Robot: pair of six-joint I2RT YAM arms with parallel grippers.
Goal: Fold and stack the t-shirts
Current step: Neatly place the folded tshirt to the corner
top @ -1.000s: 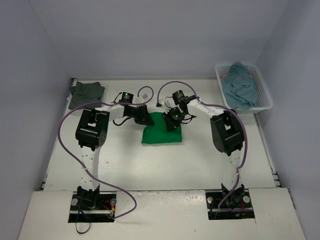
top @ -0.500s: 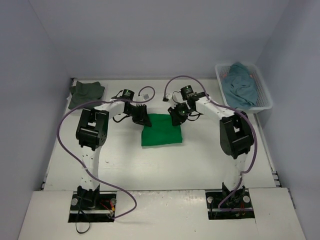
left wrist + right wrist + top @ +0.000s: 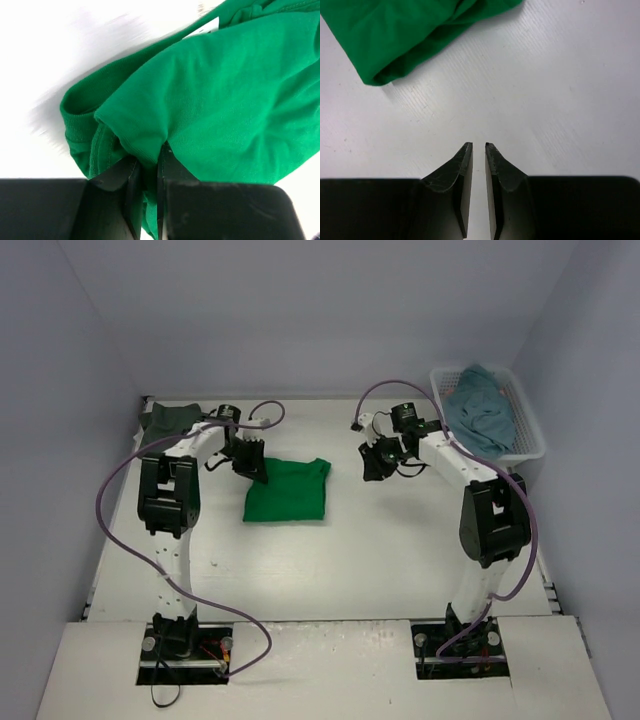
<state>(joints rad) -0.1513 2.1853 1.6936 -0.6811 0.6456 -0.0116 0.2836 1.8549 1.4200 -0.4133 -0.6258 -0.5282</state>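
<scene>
Left fingers are gripping the fold of the green shirt; right fingers are hanging barely parted, empty. Recommend dragging low.

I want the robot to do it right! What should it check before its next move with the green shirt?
1. The left fingers shut on the green shirt: ok.
2. The right fingers off the shirt, holding nothing: ok.
3. The green shirt lying flat: not ok, bunched at the grip.
4. The dark shirt neatly folded for stacking: cannot tell, partly hidden.
5. The teal shirt out of the basket: not ok.
</scene>
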